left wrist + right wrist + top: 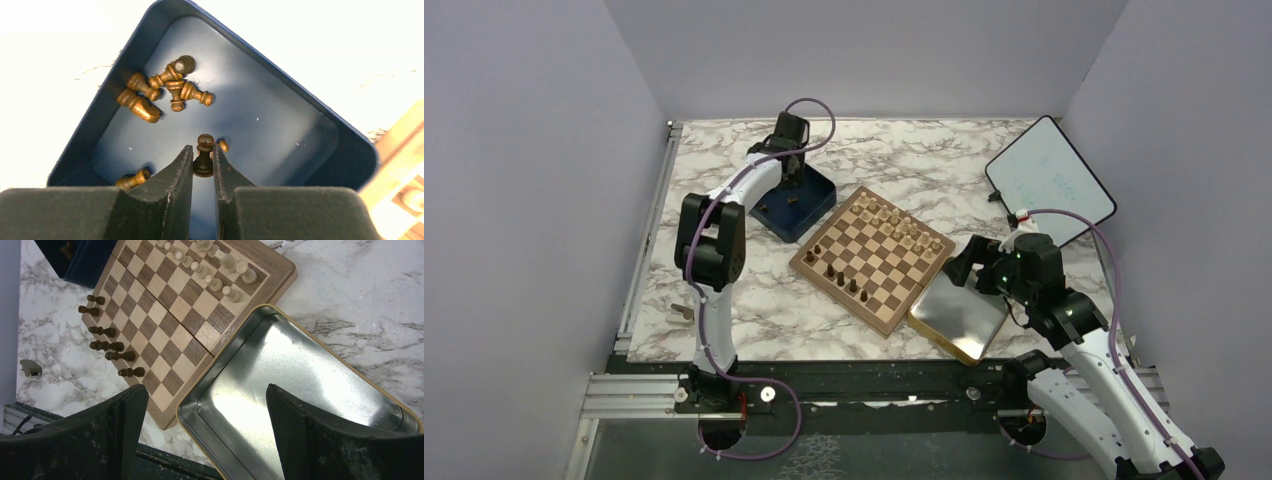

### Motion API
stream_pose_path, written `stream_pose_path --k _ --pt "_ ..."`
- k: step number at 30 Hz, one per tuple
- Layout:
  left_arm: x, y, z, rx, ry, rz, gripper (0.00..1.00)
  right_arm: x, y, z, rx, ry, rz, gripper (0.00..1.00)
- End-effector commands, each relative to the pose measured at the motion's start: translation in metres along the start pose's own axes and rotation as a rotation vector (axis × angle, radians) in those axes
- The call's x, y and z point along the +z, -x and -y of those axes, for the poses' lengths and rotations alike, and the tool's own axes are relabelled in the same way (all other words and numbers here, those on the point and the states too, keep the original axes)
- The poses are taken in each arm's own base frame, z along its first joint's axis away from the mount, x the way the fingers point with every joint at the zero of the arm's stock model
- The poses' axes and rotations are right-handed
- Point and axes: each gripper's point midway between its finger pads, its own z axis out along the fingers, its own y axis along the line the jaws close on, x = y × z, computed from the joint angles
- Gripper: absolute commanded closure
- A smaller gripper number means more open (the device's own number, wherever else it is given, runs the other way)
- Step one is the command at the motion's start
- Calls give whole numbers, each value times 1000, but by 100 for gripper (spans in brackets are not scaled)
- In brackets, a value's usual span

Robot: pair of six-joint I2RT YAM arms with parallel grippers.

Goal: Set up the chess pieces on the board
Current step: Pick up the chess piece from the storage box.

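My left gripper [203,161] is down inside the dark blue box [270,115] and is shut on an upright dark brown pawn [204,152]. Several more dark chess pieces [165,89] lie loose in the box. In the top view the left gripper [792,186] is over the box [821,206], left of the board [879,322]. Several dark pieces [832,271] stand along the board's near-left edge, also seen in the right wrist view [107,345]. My right gripper [205,395] is open and empty above the metal tray [310,365].
Pale chessmen [900,222] stand in rows along the board's far-right side. The gold-rimmed tray [954,318] touches the board's right corner. A whiteboard [1051,180] lies at the back right. A small object [682,312] lies near the left arm's base.
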Motion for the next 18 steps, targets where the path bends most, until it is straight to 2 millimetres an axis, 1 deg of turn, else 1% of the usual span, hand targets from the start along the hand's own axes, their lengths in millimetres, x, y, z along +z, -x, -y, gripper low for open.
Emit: stream_pose_path --k 1,3,8,12,14,15,18 --pt "-52 39 -3 -39 -40 130 83 2 6 -3 -11 13 24 6" --pt "-67 43 -1 -45 -60 152 83 2 6 -5 -6 20 21 6" --pt "-101 44 8 -41 -137 194 83 2 5 -11 17 45 16 6" --pt "-133 36 19 -43 -215 229 83 2 5 -22 29 99 -1 10" --pt "-150 28 29 -29 -278 244 83 3 6 -29 36 128 -11 14" --pt "-158 23 34 -22 -307 249 83 3 8 -33 39 146 -13 18" --pt "-179 2 51 11 -397 252 83 4 9 -45 51 201 -26 35"
